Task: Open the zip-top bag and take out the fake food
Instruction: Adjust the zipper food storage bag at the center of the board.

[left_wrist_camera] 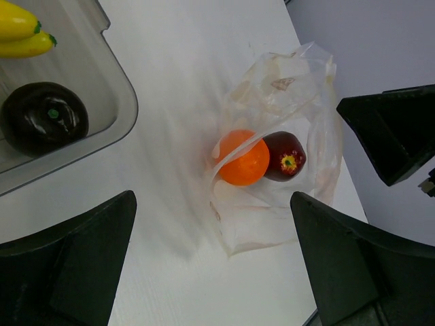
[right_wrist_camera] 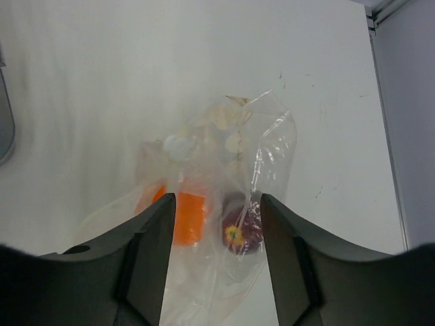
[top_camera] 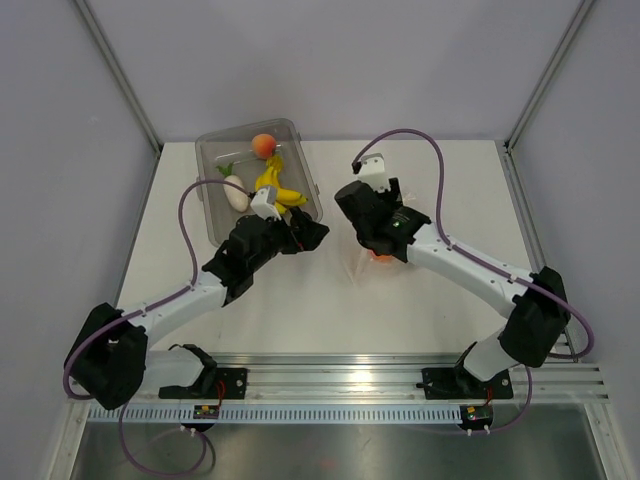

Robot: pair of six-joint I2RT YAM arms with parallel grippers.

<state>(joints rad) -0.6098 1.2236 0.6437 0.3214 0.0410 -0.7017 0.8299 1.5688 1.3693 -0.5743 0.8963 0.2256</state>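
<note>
The zip-top bag (left_wrist_camera: pixel 285 102) lies crumpled on the white table with an orange (left_wrist_camera: pixel 243 157) and a dark red apple (left_wrist_camera: pixel 285 156) inside it. My right gripper (right_wrist_camera: pixel 216 204) hangs right over the bag (right_wrist_camera: pixel 231 149), open, and the film rises between its fingers without being pinched. The orange (right_wrist_camera: pixel 190 217) and apple (right_wrist_camera: pixel 243 231) show through the film below. My left gripper (left_wrist_camera: pixel 214 265) is open and holds nothing, just left of the bag. From above, the right gripper (top_camera: pixel 384 207) covers most of the bag (top_camera: pixel 365 268), and the left gripper (top_camera: pixel 312 235) sits beside it.
A rigid clear tub (top_camera: pixel 210 200) stands at the back left, holding a peach (top_camera: pixel 263 144), a banana bunch (top_camera: pixel 278 185) and a white radish (top_camera: pixel 236 193). A dark round piece (left_wrist_camera: pixel 44 117) also lies in the tub (left_wrist_camera: pixel 119 115). The tub's corner is close to the left gripper.
</note>
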